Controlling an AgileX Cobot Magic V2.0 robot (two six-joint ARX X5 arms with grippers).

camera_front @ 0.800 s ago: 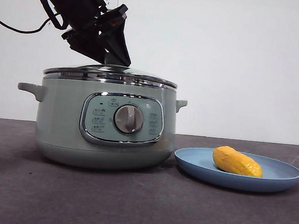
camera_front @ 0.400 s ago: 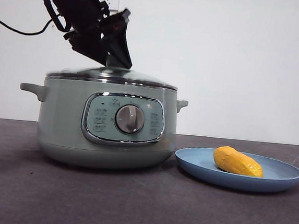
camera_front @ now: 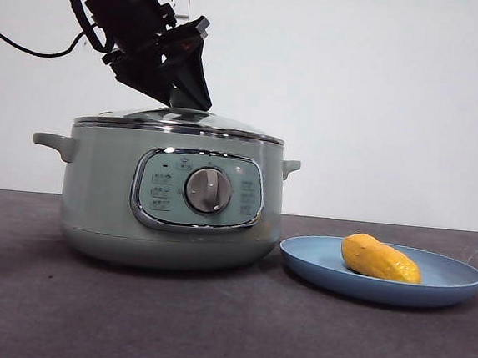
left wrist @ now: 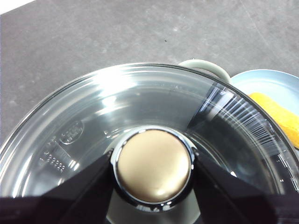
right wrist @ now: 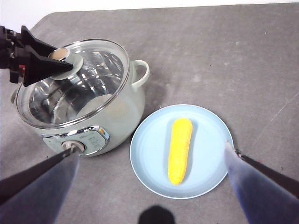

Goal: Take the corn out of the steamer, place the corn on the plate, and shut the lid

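The steamer [camera_front: 104, 192] stands on the dark table with the glass lid [camera_front: 219, 123] lying level on its rim. My left gripper [camera_front: 183, 99] comes down from the upper left. Its jaws are shut on the lid's round knob [left wrist: 153, 170], one on each side. The right wrist view also shows this grip [right wrist: 60, 63]. The corn [camera_front: 380, 258] lies on the light-blue plate [camera_front: 456, 286] to the right of the steamer. My right gripper [right wrist: 150, 147] hangs open and empty high above the plate [right wrist: 210, 140] and the corn [right wrist: 180, 149].
The steamer's right handle [camera_front: 289, 167] comes close to the plate's near rim. A black cable [camera_front: 33, 48] hangs from the left arm at the far left. A white wall stands behind the table.
The lid has sunk a little and settled flat on the steamer's rim. The steamer has shifted very slightly to the right. The corn and plate have not moved.
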